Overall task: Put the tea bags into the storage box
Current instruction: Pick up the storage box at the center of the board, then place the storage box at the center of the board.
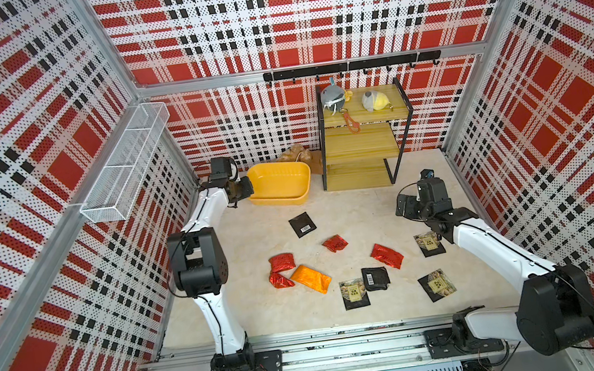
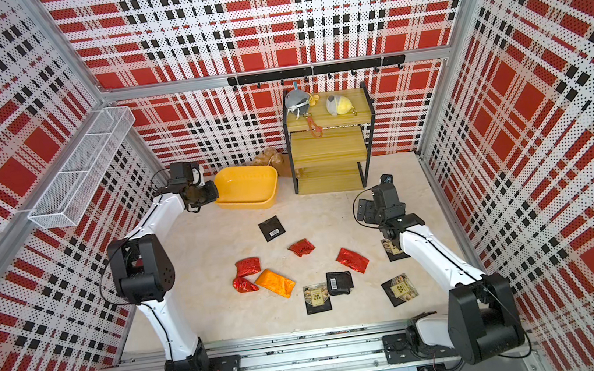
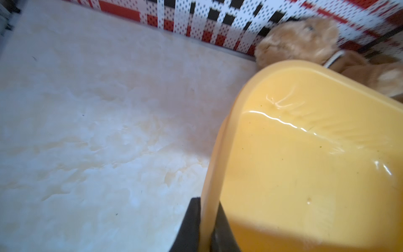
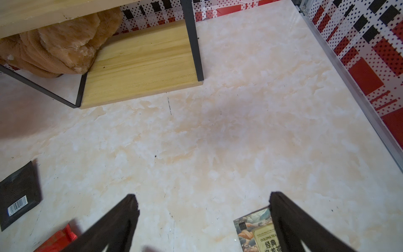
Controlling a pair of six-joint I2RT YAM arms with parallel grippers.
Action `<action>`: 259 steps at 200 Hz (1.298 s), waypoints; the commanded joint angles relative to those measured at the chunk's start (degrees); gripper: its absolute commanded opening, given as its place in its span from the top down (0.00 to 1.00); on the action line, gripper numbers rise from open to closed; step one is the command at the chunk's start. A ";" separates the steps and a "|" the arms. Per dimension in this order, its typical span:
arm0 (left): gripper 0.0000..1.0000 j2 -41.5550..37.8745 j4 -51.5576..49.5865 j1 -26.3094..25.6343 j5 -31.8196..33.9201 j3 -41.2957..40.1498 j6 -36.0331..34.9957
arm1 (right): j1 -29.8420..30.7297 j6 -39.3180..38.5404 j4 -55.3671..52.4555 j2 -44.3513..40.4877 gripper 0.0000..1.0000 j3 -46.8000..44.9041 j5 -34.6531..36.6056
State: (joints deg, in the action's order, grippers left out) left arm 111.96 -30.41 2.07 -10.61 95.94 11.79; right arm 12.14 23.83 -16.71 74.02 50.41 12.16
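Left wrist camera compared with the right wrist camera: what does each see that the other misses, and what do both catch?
Only left wrist: the yellow storage box, its rim pinched by the left fingers. Only right wrist: the wooden shelf rack, a black barcode tea bag, an oolong tea bag, and the open right fingers. Both: the brown plush toy and the marble table.

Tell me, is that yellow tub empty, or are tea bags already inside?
Empty. The yellow storage box shows only bare plastic inside; the tea bags lie out on the table.
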 commanded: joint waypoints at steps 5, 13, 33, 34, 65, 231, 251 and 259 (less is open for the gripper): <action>1.00 -6.80 -0.67 -1.88 -0.07 -4.65 0.33 | 0.59 2.69 -1.98 -1.46 0.00 0.04 -0.04; 1.00 -8.55 -0.67 -2.81 0.09 -6.54 0.48 | 0.69 3.63 -1.93 -1.91 0.00 -0.61 -1.86; 1.00 -11.96 -0.58 -5.94 1.79 -11.08 1.25 | 0.78 5.57 -2.00 -3.10 0.00 -1.83 -2.80; 1.00 -12.04 -0.55 -6.07 1.85 -11.24 1.28 | 0.78 5.68 -2.05 -3.09 0.00 -1.82 -2.87; 1.00 -15.50 0.23 -10.49 2.17 -17.00 4.16 | 1.15 7.08 -3.36 -4.44 0.00 -1.73 -3.42; 1.00 6.72 14.40 -36.97 10.38 -7.43 22.47 | 1.31 9.48 -8.57 -7.97 0.00 -1.89 -1.44; 1.00 7.51 16.63 -37.18 13.56 -7.80 25.15 | 1.31 9.41 -8.67 -7.99 0.00 -1.99 -1.53; 1.00 7.66 17.55 -37.13 14.66 -8.21 26.09 | 1.31 9.47 -8.70 -8.06 0.00 -1.98 -1.48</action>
State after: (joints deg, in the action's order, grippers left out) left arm 118.91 -18.76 -35.00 -1.04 85.86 33.23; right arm 13.02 32.91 -24.23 67.07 49.10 9.87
